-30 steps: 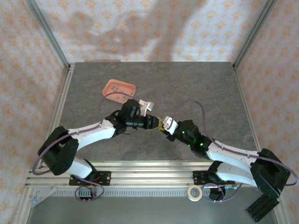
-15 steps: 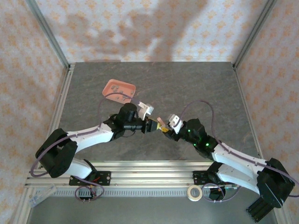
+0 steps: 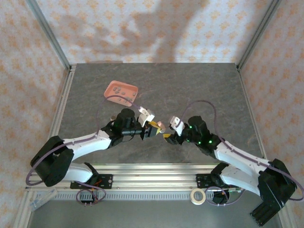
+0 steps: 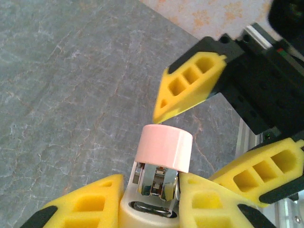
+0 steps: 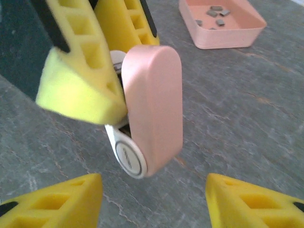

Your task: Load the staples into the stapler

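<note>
My left gripper (image 3: 153,129) is shut on the stapler (image 3: 158,126), holding it off the table at the centre. In the left wrist view the yellow pads (image 4: 80,206) clamp its white base, and the pink top (image 4: 164,147) stands raised over the silvery channel (image 4: 156,183). My right gripper (image 3: 166,136) faces it, open. In the right wrist view the stapler (image 5: 152,109) hangs ahead of the right gripper (image 5: 154,204), touching neither finger. The staples (image 3: 124,93) lie in the salmon-pink tray (image 3: 110,88), and the staples (image 5: 216,14) are loose grey bits.
The tray (image 5: 223,40) sits on the grey stone-look table at the back left, beyond the left arm. Metal frame posts and patterned walls ring the table. A roll of tape (image 3: 198,195) lies below the front rail.
My right gripper has opened and drawn slightly back from the stapler. The left gripper has kept its hold and shifted the stapler a little left.
</note>
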You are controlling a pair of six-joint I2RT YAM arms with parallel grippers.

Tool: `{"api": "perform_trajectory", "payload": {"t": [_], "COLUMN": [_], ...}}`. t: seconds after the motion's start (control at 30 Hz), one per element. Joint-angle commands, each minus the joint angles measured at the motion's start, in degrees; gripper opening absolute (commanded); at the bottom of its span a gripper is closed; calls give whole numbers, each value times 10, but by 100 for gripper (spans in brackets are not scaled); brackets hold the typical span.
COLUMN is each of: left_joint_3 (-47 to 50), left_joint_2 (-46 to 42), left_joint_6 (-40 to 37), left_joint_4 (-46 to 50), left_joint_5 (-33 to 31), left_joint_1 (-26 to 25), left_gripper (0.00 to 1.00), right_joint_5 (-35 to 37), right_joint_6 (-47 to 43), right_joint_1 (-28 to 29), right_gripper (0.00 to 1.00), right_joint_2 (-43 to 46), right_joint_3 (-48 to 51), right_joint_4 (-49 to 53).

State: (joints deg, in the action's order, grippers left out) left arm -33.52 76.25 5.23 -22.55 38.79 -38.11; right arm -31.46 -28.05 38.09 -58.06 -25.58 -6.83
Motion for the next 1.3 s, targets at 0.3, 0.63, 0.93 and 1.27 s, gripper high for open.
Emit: {"api": "perform_trajectory", "payload": {"t": [0.3, 0.63, 0.93, 1.27], "left_joint_3": [45, 48, 36, 52], "left_joint_2": [-54, -56, -55, -77], "left_joint_6": [-129, -156, -184, -187], "left_joint_4": [-42, -42, -2, 14], "left_joint_5": [62, 81, 70, 9], "left_joint_1": [1, -3, -7, -8], "left_gripper": [8, 7, 7, 18], "right_joint_5": [-194, -284, -328, -251], "right_joint_6": [-83, -143, -174, -139], "right_joint_1": [-31, -33, -40, -40], "right_gripper": [52, 38, 28, 12], "right_joint_2": [-76, -121, -148, -106], "right_joint_3": [-108, -161, -194, -160], "right_joint_4": [112, 190, 243, 190]}}
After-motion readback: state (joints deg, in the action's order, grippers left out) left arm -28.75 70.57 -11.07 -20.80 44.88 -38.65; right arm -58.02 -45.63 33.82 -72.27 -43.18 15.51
